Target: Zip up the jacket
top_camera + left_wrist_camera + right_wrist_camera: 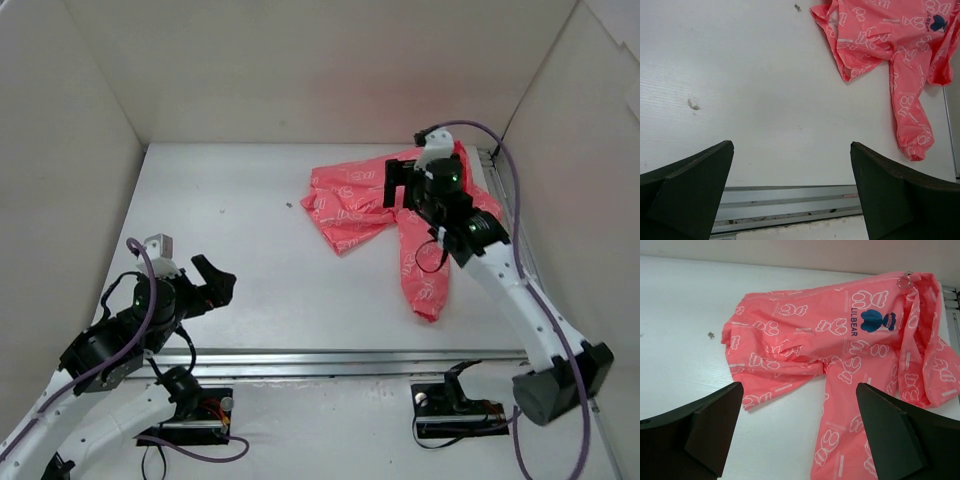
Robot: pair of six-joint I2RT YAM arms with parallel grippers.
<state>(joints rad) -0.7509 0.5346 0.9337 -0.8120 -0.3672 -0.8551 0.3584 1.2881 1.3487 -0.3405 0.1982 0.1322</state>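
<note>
The coral-pink jacket (350, 205) with a white print lies crumpled at the back right of the white table, one sleeve (425, 285) stretched toward the near edge. My right gripper (405, 190) hovers open high above it. In the right wrist view the jacket (810, 340) shows its dark blue emblem (877, 321) and a small metal ring (903, 281) at its top edge; the right gripper (800, 430) is empty, over the gap between body and sleeve. My left gripper (210, 280) is open and empty at the near left, far from the jacket (880, 35).
A metal rail (330, 355) runs along the table's near edge and also shows in the left wrist view (790, 200). White walls enclose the left, back and right. A small dark speck (288, 206) lies left of the jacket. Another rail (500, 185) runs along the right side.
</note>
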